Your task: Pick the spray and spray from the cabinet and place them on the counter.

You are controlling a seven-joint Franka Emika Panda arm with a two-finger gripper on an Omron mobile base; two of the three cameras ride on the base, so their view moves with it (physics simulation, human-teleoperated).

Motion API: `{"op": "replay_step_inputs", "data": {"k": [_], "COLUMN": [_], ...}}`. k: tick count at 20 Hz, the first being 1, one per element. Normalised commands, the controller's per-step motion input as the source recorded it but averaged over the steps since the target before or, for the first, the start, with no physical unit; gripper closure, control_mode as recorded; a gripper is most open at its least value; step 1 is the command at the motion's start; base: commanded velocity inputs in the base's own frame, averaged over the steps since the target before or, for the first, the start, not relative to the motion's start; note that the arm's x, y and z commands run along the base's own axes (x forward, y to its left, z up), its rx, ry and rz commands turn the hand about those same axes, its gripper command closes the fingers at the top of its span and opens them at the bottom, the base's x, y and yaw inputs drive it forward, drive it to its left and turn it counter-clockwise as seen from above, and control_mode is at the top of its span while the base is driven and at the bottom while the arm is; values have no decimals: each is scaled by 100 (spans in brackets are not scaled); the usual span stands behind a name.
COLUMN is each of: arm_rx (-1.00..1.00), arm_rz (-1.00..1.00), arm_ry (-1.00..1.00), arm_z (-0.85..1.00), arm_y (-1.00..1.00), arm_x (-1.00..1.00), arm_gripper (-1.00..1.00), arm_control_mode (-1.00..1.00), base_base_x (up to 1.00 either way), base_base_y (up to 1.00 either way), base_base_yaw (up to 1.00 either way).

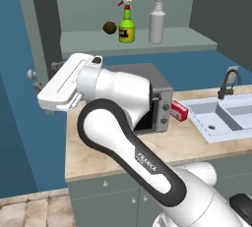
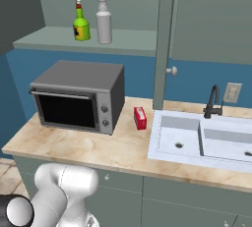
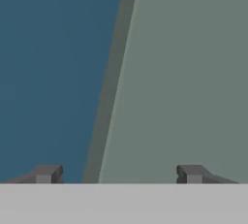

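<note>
Both sprays stand upright on the open cabinet's shelf [image 1: 167,42]. The tall grey-white spray [image 1: 157,22] [image 2: 103,22] has a blue-white nozzle. Beside it is the shorter green spray [image 1: 126,27] [image 2: 81,26] with a red-white nozzle and yellow label. My gripper [image 3: 118,174] [image 1: 49,89] is well left of and below the bottles, close to the cabinet's open left door [image 1: 37,24]. It faces the grey-green door panel [image 3: 189,72] and its edge, with blue wall beside. Its jaws are open, with nothing between them. The beige counter [image 1: 98,157] [image 2: 98,147] lies below.
A small brown ball [image 1: 109,27] sits on the shelf left of the green spray. On the counter stand a grey toaster oven [image 2: 78,96] and a flat red box [image 2: 140,118]. The sink [image 2: 206,142] with a dark faucet [image 2: 212,102] is on the right. The right cabinet door [image 2: 165,39] hangs open.
</note>
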Motion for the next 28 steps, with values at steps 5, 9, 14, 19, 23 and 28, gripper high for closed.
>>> {"op": "replay_step_inputs", "data": {"k": [5, 9, 14, 19, 23, 28], "arm_rx": [0, 0, 0, 0, -1, -3], "arm_rz": [-2, -3, -5, -9, -15, -16], "arm_ry": [-5, -6, -3, 0, 2, 2], "arm_z": [1, 1, 6, 12, 19, 13], "arm_y": [-23, -23, -31, -39, -47, -44], "arm_x": [-7, -14, -15, -3, 0, 5], "arm_gripper": [-100, -100, -100, -100, -100, -100], "arm_control_mode": [-100, -100, -100, -100, -100, -100], "base_base_x": [0, 0, 0, 0, 0, 0], "base_base_y": [0, 0, 0, 0, 0, 0], "base_base_yaw": [0, 0, 0, 0, 0, 0]}}
